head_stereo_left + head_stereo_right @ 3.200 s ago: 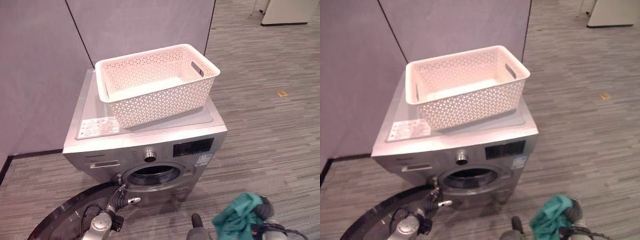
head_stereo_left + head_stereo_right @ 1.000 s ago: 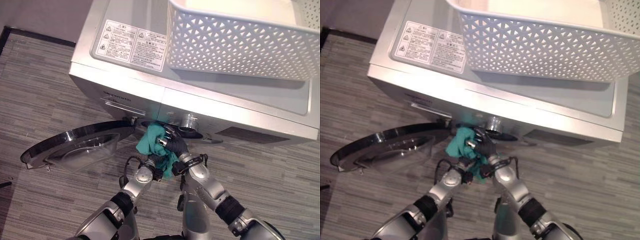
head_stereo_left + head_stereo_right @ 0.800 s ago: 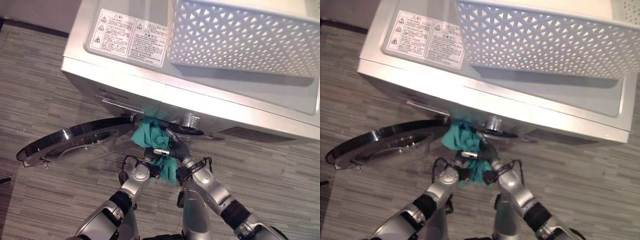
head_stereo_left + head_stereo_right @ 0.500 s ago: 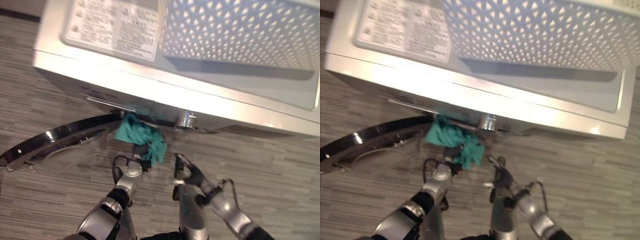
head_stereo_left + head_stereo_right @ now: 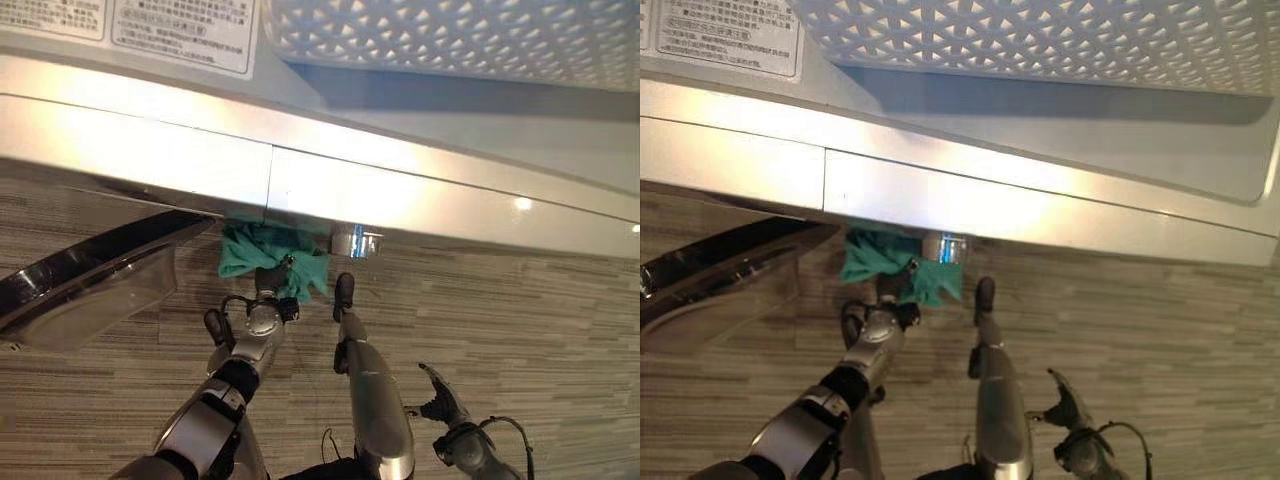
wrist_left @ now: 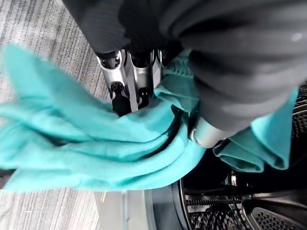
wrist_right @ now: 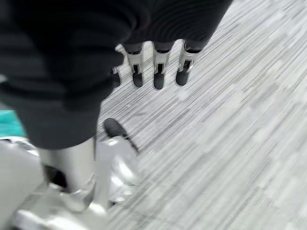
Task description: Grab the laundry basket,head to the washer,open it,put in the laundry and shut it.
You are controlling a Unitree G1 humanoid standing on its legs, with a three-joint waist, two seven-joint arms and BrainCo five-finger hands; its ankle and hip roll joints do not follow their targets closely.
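- The teal cloth (image 5: pixel 262 258) hangs bunched just under the front edge of the washer (image 5: pixel 400 200), at the mouth of the drum, held there by the left hand (image 5: pixel 268 300).
- The left wrist view gives what the head views cannot: the cloth (image 6: pixel 96 143) is wrapped around the left hand's fingers (image 6: pixel 134 81), which curl into its folds with the thumb pressed against it, so the hand is clamped on the fabric. Past the cloth, that view also shows the dark perforated drum (image 6: pixel 249 211) of the washer just behind.
- From the head views, the washer door (image 5: pixel 90 280) stands swung open toward the robot's left, beside the cloth.
- The white lattice laundry basket (image 5: pixel 1060 40) sits on top of the washer, above and behind the cloth, next to a printed label (image 5: pixel 180 25) on the lid.
- The right hand (image 5: pixel 440 398) hangs low over the striped floor (image 5: pixel 520 320), well apart from the cloth and washer. Its own wrist view shows the fingers (image 7: pixel 158 72) straight and loose, holding nothing.
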